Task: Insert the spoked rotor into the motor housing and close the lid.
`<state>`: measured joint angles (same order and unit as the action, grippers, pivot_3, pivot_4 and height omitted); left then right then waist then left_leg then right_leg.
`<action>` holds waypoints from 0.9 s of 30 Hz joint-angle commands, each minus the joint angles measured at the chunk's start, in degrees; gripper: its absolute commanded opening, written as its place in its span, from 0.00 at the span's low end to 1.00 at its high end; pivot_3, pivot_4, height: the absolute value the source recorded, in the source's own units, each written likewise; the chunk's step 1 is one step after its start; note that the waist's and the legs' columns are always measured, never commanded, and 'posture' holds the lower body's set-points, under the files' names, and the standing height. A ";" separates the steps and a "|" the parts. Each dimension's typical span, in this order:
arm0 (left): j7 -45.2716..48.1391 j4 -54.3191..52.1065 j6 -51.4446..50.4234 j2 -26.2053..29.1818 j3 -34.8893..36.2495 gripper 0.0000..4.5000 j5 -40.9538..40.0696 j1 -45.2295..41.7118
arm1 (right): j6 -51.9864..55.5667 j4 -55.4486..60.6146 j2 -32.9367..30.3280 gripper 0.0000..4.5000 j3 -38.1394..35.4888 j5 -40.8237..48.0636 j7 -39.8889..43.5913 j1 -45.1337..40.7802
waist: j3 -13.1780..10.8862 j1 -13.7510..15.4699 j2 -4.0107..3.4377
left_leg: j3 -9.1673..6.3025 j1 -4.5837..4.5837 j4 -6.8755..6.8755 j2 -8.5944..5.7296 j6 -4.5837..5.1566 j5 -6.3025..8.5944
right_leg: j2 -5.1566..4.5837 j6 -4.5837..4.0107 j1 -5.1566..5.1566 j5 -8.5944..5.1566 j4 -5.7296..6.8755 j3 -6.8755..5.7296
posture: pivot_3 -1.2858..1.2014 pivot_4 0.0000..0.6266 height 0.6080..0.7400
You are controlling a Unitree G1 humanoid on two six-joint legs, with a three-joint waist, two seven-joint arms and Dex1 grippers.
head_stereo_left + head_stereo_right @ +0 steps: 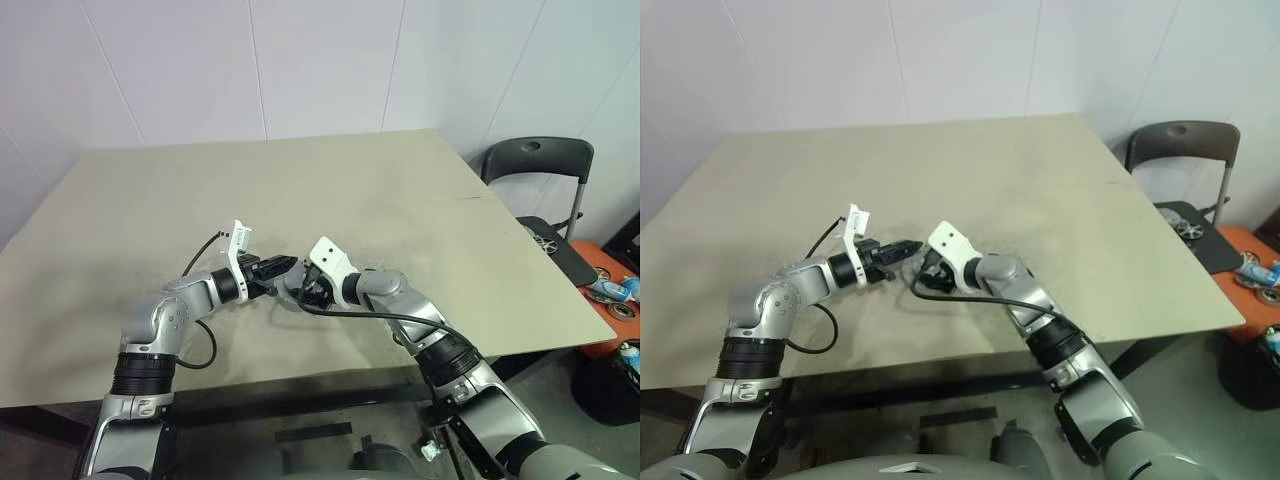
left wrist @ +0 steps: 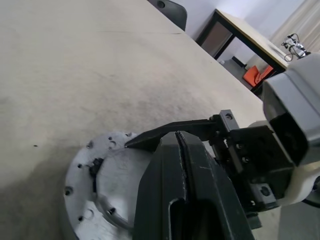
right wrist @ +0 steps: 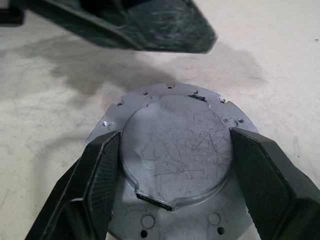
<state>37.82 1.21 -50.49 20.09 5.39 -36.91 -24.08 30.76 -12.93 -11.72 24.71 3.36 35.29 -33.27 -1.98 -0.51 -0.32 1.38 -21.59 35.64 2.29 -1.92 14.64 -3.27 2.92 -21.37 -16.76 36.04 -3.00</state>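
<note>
One lid point(image 3: 176, 150) – seated, closing housing

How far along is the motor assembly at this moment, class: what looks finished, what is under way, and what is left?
Looks done: the lid sits flat on the round assembly on the table, hiding any rotor. In hand: the right gripper straddles the lid's raised centre, fingers on both sides; the shut left gripper hovers above. Left: confirm the seating and withdraw both.
</note>
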 commanded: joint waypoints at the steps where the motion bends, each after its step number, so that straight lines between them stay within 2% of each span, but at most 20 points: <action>1: 0.16 -1.02 0.49 0.42 1.18 0.00 -0.72 -1.40 | 5.09 -7.55 -3.97 0.68 4.48 -6.05 -0.45 4.59 | 0.02 -0.04 0.00 | 0.00 0.02 -0.05 -0.05 0.00 0.00 | -0.05 0.06 0.00 0.02 0.00 0.00 | 0.52 0.00 1.00; 12: 3.95 7.97 3.76 -0.61 -6.00 0.00 5.02 -2.59 | 5.48 -8.20 -3.88 0.68 3.09 -5.59 -0.62 4.11 | 0.01 0.07 0.03 | -0.06 0.10 -0.08 -0.39 0.05 0.01 | -0.44 -0.10 0.04 -0.10 0.00 -0.01 | 0.52 0.00 1.00; 27: 4.37 9.71 3.36 -3.55 -7.33 0.00 7.10 -2.91 | 6.89 -7.68 -3.87 0.68 1.59 -4.27 -0.18 4.57 | 0.08 0.44 0.00 | -0.11 0.11 -0.09 -0.39 0.06 0.01 | -0.48 -0.09 0.05 -0.11 0.01 -0.02 | 0.52 0.00 1.00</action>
<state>41.88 11.13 -46.80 16.81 -0.92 -30.18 -26.68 30.83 -12.84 -12.31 24.16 2.86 35.65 -33.04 -1.90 -0.07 -0.32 1.27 -21.48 35.55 1.89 -1.86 14.65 -3.75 2.83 -21.31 -16.86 36.05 -3.02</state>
